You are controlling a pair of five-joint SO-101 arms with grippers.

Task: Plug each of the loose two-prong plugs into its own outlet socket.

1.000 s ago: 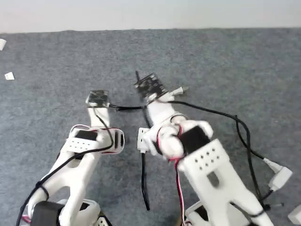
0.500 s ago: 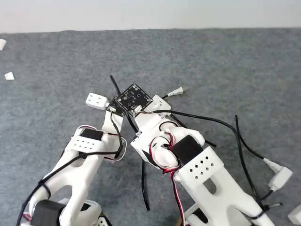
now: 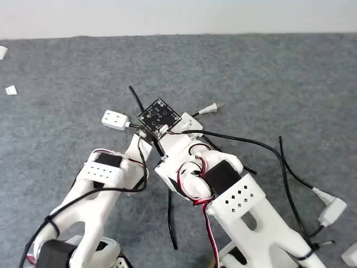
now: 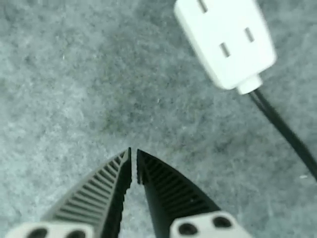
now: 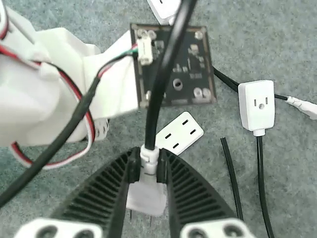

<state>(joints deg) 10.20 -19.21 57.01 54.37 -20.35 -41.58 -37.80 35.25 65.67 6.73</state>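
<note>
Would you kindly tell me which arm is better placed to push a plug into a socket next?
Probably the right. Its end effector is shut on a white plug, prongs free, with a socket lying just ahead. The left end effector is shut on nothing above the carpet near another socket.

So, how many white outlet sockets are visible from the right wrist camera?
3. One socket lies just ahead of the held plug; a second sits beside the circuit board; a third is cut off beyond it. Others may be hidden.

Three white outlet sockets [image 5: 256,105], seemingly three two-prong plugs [image 3: 207,109], and two arms [image 3: 245,195].
</note>
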